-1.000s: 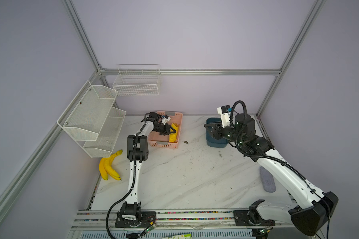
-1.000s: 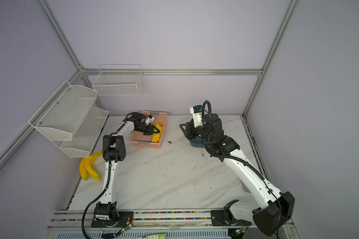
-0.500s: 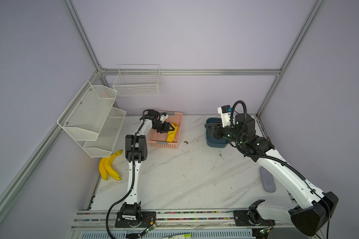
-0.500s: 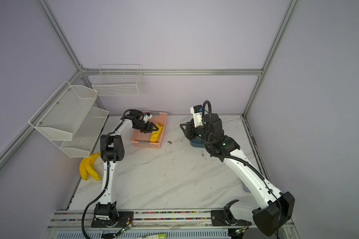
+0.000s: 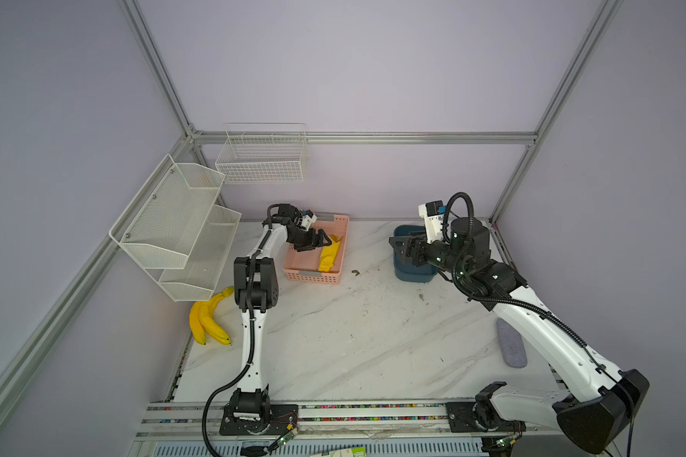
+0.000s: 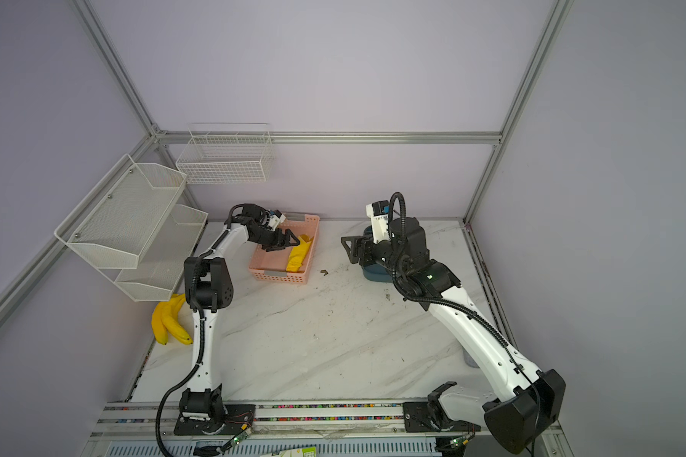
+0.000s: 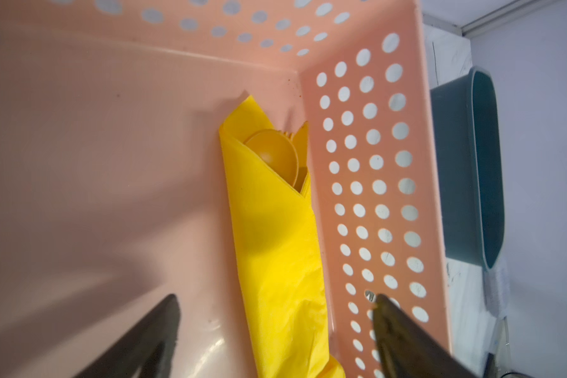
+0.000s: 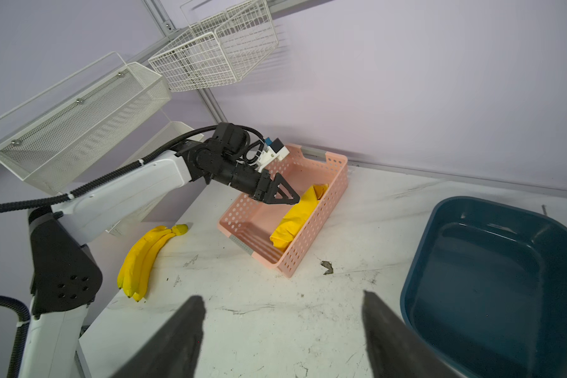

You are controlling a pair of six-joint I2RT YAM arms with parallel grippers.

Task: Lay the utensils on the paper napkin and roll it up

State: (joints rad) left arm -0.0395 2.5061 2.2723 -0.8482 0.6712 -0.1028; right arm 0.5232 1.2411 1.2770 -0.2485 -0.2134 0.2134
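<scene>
The yellow paper napkin (image 7: 275, 235) is rolled into a tube and lies inside the pink basket (image 7: 373, 163), along one perforated side wall. The utensils poke out of its open end, where a round spoon bowl (image 7: 275, 153) and a few tips show. My left gripper (image 7: 275, 297) hangs open just above the roll, one finger on each side, not touching it. Both top views show the roll (image 5: 329, 255) (image 6: 298, 257) under that gripper (image 5: 315, 244) (image 6: 284, 244). My right gripper (image 8: 282, 297) is open and empty over bare table, beside the blue tub (image 8: 491, 278).
Bananas (image 5: 208, 320) lie at the table's left edge below the white mesh shelves (image 5: 175, 221). A wire basket (image 5: 262, 158) hangs on the back wall. The blue tub (image 5: 412, 275) stands at the back right, and a grey oblong pad (image 5: 511, 348) lies near the right edge.
Both grippers have opened. The left one let go of the rolled napkin, which now rests in the pink basket. The right arm has stayed where it was.
</scene>
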